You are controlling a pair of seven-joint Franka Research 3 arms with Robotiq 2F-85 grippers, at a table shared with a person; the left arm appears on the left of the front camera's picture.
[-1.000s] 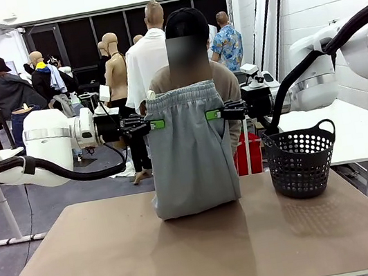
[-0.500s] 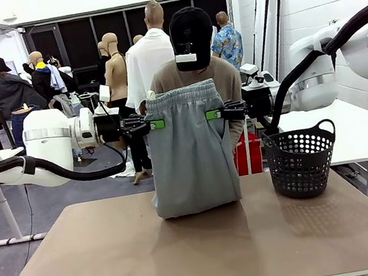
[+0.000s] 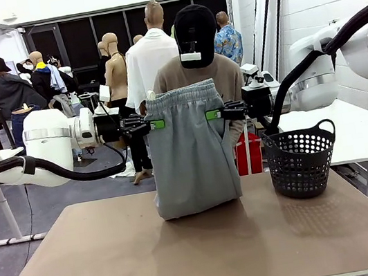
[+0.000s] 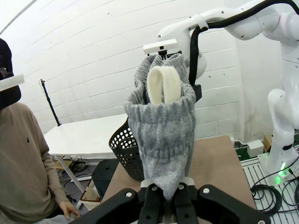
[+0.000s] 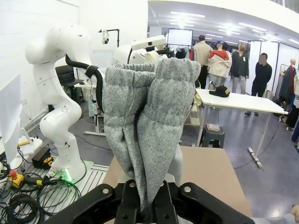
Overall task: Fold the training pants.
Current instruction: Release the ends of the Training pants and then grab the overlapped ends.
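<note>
The light grey training pants (image 3: pixel 190 151) hang folded over in the air, waistband up, with the bottom fold resting on the table (image 3: pixel 119 260). My left gripper (image 3: pixel 156 123) is shut on the waistband's left end and my right gripper (image 3: pixel 212 114) is shut on its right end. In the left wrist view the gathered waistband (image 4: pixel 162 121) is pinched in my left gripper (image 4: pixel 164 196). In the right wrist view the grey cloth (image 5: pixel 145 135) is clamped in my right gripper (image 5: pixel 150 207). A person (image 3: pixel 229 68) stands behind the pants.
A black plastic mesh basket (image 3: pixel 300 160) stands on the table's right far part, close to the pants' right edge. A white table (image 3: pixel 351 129) lies beyond at the right. The near half of the brown tabletop is bare.
The pants and both grippers have held still. Only the person behind has shifted a little to the right.
</note>
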